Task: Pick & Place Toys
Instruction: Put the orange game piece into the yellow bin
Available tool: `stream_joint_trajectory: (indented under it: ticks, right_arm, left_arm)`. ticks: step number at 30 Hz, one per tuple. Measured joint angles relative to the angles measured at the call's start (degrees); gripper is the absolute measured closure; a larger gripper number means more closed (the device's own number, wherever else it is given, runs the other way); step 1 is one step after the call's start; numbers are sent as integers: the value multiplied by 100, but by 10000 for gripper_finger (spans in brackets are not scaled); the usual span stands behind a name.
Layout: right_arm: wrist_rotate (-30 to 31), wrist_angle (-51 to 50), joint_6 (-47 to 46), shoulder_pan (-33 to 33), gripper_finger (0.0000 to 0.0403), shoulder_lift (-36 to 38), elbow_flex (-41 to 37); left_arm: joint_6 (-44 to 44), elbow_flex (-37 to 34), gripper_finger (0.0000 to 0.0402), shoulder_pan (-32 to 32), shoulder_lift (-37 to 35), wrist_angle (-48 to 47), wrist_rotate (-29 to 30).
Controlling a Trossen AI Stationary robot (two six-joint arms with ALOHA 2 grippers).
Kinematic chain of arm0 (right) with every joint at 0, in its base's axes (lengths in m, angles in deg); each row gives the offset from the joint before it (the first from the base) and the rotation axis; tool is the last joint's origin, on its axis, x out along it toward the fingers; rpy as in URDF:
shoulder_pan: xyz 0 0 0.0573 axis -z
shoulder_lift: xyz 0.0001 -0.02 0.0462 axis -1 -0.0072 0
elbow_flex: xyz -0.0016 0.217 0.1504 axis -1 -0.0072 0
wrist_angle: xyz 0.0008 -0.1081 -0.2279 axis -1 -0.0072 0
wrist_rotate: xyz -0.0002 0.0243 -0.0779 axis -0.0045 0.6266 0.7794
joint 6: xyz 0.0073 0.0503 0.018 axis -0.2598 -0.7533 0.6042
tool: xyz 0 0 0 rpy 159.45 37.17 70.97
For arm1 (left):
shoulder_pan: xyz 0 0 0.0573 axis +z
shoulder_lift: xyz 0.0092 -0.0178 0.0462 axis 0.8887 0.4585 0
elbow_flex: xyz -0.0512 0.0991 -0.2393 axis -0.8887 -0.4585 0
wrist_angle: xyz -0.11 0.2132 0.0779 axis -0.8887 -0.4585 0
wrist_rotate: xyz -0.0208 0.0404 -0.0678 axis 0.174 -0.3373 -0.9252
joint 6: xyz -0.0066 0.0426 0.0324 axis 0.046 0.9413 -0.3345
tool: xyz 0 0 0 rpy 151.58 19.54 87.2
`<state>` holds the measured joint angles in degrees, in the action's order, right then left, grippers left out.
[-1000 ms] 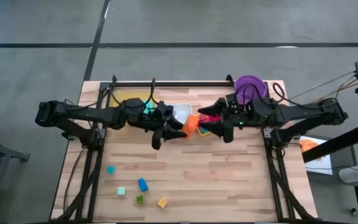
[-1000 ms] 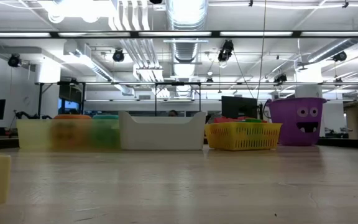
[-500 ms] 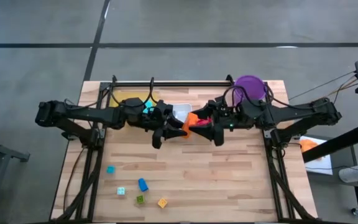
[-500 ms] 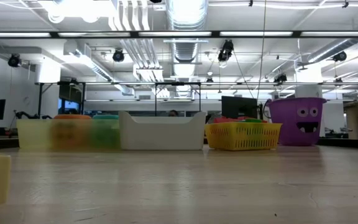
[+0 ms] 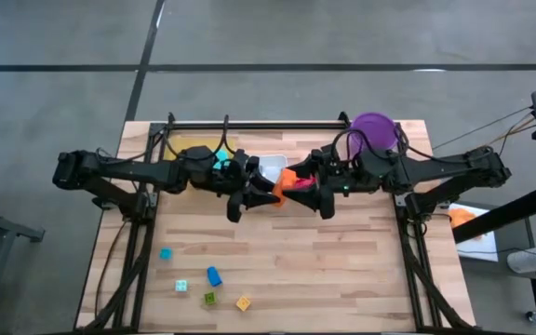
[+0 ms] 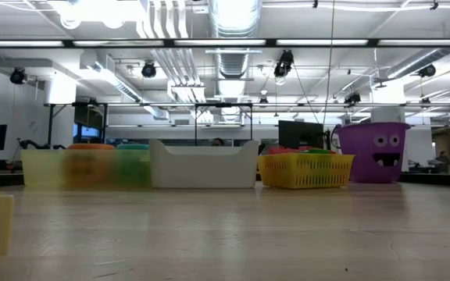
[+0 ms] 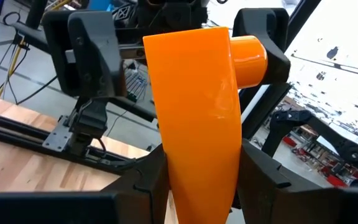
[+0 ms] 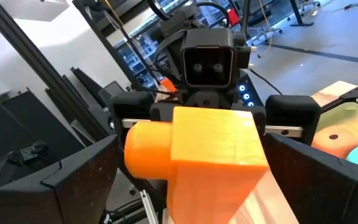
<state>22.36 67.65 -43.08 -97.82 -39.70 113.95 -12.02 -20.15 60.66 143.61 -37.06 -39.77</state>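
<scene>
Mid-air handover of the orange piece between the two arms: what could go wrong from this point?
1. The left gripper grips the orange block only by its lower end; a nudge could tilt or drop it.
2. The right gripper stands open around the block, facing the left one; closing off-centre could knock it loose.
3. Dropped, it could miss the white tray.

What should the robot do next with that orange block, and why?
Probably shut the right gripper on the orange block. The left gripper holds it up in mid-air, and the right gripper's open fingers already stand on either side, so it looks like a handover.
</scene>
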Motion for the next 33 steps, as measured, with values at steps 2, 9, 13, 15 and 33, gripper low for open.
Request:
stream_joint_trajectory:
  ticks: [2,9,13,15,33]
  right_arm:
    - [-1,8,2,0,14,-9,11]
    - [-9,10,26,0,44,2,12]
    - [-22,14,26,0,110,0,12]
    - [-40,26,-2,0,140,0,10]
    - [-263,-21,31,2,145,10,186]
  left_arm:
    - [-20,0,268,0,0,13,0]
    - [-21,0,268,0,0,-9,-2]
    - [-24,0,268,2,0,-9,2]
    - [-16,0,268,4,0,-3,-4]
    - [-477,2,146,0,-2,-32,-49]
